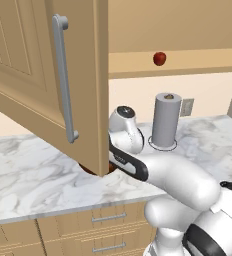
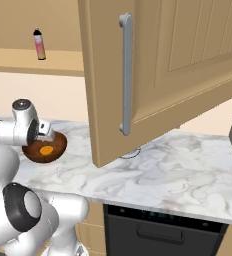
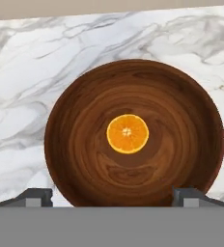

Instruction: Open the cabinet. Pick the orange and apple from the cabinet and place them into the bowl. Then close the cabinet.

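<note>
The hand (image 3: 113,195) hovers spread and empty right above the bowl (image 3: 75,120), the orange (image 3: 128,133) resting inside; the apple (image 1: 159,58) sits high above it on the cabinet (image 1: 88,75) shelf.

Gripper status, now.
Gripper: open, holding nothing, above the bowl; the orange lies loose in the bowl's middle.

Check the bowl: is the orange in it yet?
In. The orange lies at the centre of the bowl, with the open gripper above it.
</note>
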